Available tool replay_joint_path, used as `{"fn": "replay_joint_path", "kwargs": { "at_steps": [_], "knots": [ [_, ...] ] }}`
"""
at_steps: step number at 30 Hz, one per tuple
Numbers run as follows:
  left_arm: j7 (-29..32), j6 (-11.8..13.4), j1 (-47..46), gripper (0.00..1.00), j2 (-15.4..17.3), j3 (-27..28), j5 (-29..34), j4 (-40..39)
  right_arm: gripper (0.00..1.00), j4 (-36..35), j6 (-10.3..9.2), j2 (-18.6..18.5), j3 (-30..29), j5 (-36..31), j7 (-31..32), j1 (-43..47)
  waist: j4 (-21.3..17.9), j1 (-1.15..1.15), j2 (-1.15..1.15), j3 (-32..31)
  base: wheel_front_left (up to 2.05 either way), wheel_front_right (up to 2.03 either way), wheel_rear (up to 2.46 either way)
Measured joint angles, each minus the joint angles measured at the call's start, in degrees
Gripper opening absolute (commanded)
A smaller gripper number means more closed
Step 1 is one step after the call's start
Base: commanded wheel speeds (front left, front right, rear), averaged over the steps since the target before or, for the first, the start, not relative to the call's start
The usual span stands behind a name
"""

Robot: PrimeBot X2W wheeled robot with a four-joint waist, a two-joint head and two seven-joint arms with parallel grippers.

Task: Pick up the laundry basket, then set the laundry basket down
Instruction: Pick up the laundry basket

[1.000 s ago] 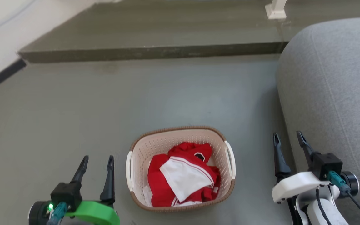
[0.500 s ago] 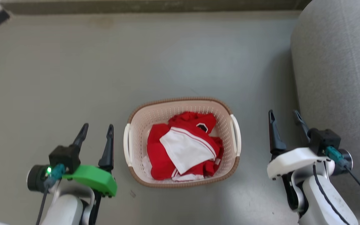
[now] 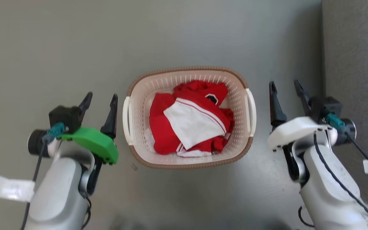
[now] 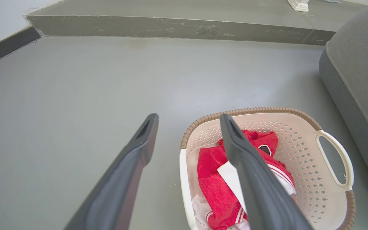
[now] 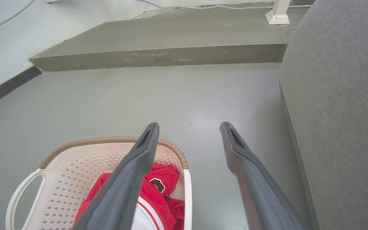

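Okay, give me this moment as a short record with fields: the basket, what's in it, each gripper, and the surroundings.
basket: cream perforated plastic laundry basket with brown woven-look rim, standing on the grey floor
contents: red and white garments
left gripper: open, beside the white left handle, not touching
right gripper: open, beside the white right handle, not touching
surroundings: grey fabric-covered furniture on the robot's right
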Motion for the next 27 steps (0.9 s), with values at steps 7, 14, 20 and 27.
{"fn": "replay_joint_path", "kwargs": {
  "at_steps": [7, 14, 20, 27],
  "knots": [
    [1.3, -2.4, -7.2, 1.00, 0.1, -1.5, 0.1, 5.9, 1.00, 4.0, -0.01, -0.3, 0.8, 0.0, 0.0, -5.7, 0.2, 0.00, 0.00, 5.5, 0.00, 0.00, 0.00],
    [2.3, -3.5, -13.2, 1.00, -0.1, -2.8, 0.1, 11.4, 1.00, 8.7, -0.07, -0.6, 2.1, 0.1, 0.0, -9.4, 0.3, 0.00, 0.00, 9.9, 0.00, 0.00, 0.00],
    [3.3, -4.0, -15.8, 1.00, -0.6, -4.1, -0.5, 16.5, 1.00, 12.4, -0.08, -0.6, 3.8, 0.8, 0.0, -11.6, 0.2, 0.00, 0.00, 12.9, 0.00, 0.00, 0.00],
    [3.6, -4.4, -17.7, 1.00, -1.7, -5.9, -1.1, 21.4, 1.00, 15.6, -0.08, -0.7, 5.8, 2.1, 0.1, -13.7, -0.2, 0.00, 0.00, 15.9, 0.00, 0.00, 0.00]
  ]
}}
